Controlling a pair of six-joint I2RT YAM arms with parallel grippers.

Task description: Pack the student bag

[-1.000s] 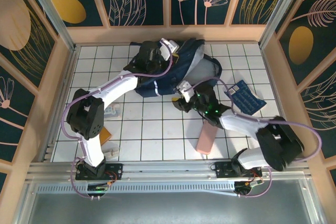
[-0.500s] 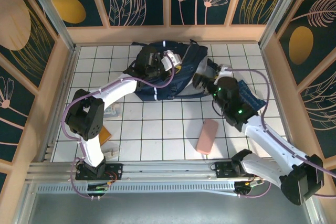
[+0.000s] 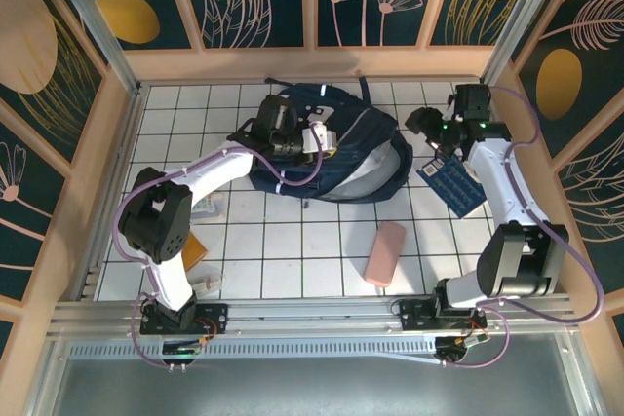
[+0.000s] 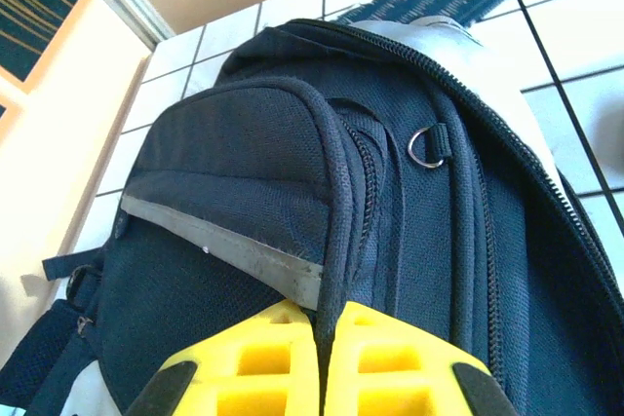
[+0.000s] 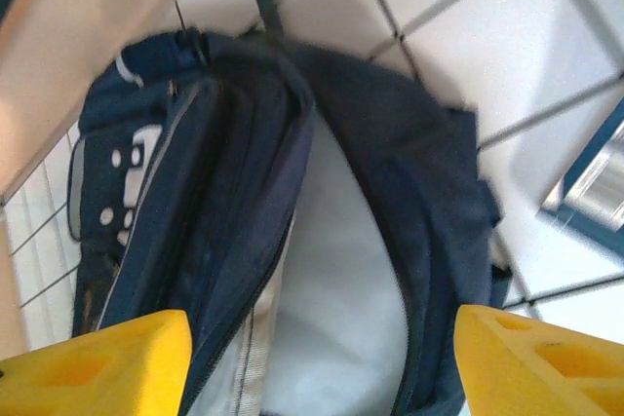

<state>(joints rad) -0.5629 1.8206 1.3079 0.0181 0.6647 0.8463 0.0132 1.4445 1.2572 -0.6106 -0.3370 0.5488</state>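
Right claw [image 3: 425, 126] has swung off right, wide and empty; left claw [image 4: 322, 338] pinches the pocket seam of the student bag [image 3: 341, 143], far-centre on the table [image 3: 292, 231]. I fear that thin pinch slipping and the mouth flopping shut.

I count one backpack [image 3: 363, 132] at the far side, one blue book [image 3: 453, 184] right, one pink case [image 3: 385, 251] near centre, one orange item [image 3: 196, 250] and two small pale bits [image 3: 208, 282] left.

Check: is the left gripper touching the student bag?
Touching. Left wrist view: the shut left gripper pinches the front-pocket seam of the student bag.
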